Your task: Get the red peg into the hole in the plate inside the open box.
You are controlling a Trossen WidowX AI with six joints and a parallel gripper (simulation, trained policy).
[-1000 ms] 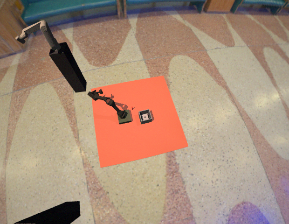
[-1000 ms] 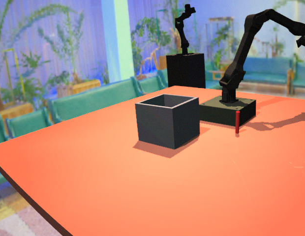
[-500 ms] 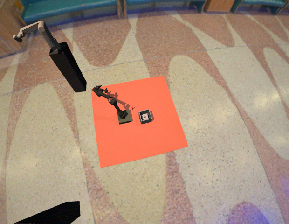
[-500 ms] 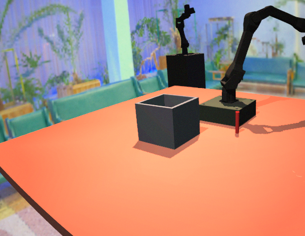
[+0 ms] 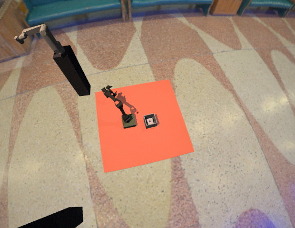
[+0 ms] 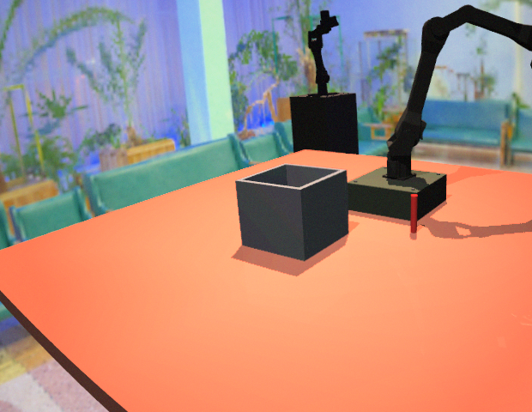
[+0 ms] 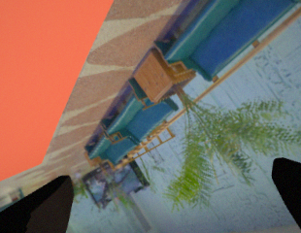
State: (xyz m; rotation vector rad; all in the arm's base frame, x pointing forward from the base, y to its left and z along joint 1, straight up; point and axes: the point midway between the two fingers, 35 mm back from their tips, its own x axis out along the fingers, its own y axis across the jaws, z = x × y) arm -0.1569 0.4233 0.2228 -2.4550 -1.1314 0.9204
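Note:
The red peg (image 5: 137, 112) (image 6: 414, 214) stands upright on the orange table top, beside a corner of the arm's base. The open dark grey box (image 5: 151, 126) (image 6: 271, 217) stands apart from it. The pale plate (image 5: 148, 122) with a small dark hole mark shows at the bottom of the box in the top view; in the second the box walls hide it. My gripper (image 5: 113, 90) (image 7: 174, 177) is open and empty, raised high and far from both peg and box, near the table's far left corner. It is mostly cut off at the right edge of the exterior view.
The arm's green-black base block (image 5: 129, 123) (image 6: 381, 202) stands between the arm and the box, on the orange table top (image 5: 147, 147) (image 6: 257, 332). Another arm on a black pedestal (image 5: 72, 72) (image 6: 323, 124) stands beyond the table. The wrist view shows a table edge, benches and a plant.

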